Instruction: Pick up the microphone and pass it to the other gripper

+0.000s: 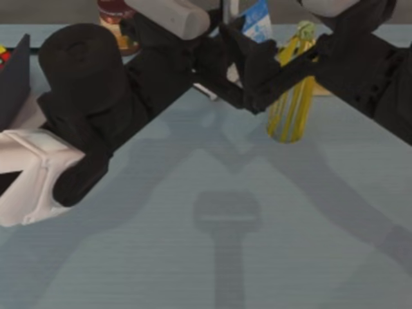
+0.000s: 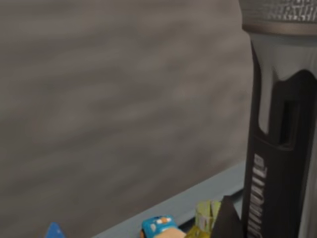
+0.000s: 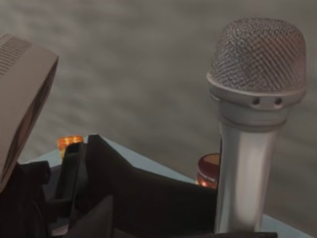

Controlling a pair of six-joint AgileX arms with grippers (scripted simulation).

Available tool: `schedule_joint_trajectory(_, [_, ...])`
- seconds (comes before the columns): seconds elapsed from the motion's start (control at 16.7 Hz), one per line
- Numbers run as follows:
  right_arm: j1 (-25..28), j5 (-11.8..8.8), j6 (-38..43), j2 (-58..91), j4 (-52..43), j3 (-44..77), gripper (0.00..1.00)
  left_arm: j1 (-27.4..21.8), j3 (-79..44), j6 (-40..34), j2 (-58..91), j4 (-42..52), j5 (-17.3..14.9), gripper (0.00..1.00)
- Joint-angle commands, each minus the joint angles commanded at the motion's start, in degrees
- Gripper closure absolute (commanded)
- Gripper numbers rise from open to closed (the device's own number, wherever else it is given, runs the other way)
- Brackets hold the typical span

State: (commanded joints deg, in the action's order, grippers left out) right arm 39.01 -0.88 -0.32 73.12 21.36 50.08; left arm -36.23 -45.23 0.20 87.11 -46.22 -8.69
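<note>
The microphone point(image 3: 257, 74) stands upright in the air over the back middle of the table, mesh head up, with a silver body. Its black handle point(image 2: 282, 168) fills the edge of the left wrist view. In the top view the two claws hide it almost entirely. My left gripper point(image 1: 205, 61) reaches in from the left; its black fingers point(image 3: 148, 198) press against the microphone's body, shut on it. My right gripper point(image 1: 238, 67) comes from the upper right, and its two fingers spread in a wide V around the same spot, open.
A yellow bottle point(image 1: 293, 96) stands just under the right arm's fingers. A blue-and-white carton point(image 1: 257, 22) and a red-brown jar point(image 1: 116, 13) sit along the back edge. A dark box point(image 1: 16, 77) lies at the far left.
</note>
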Motion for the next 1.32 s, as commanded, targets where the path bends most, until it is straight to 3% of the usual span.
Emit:
schedule_joint_trajectory(0.3, [0.12,0.33,0.04,14.17,3.48,10.00,0.00,0.00,0.00,0.00,0.00,0.00,0.00,1.00])
schedule_joint_trajectory(0.66, [0.11,0.37,0.05,16.74,4.14,12.23,0.00,0.00,0.00,0.00,0.00,0.00,0.00,1.00])
schedule_joint_trajectory(1.32, [0.11,0.37,0.05,16.74,4.14,12.23,0.83,0.00,0.00,0.00,0.00,0.00,0.00,1.00])
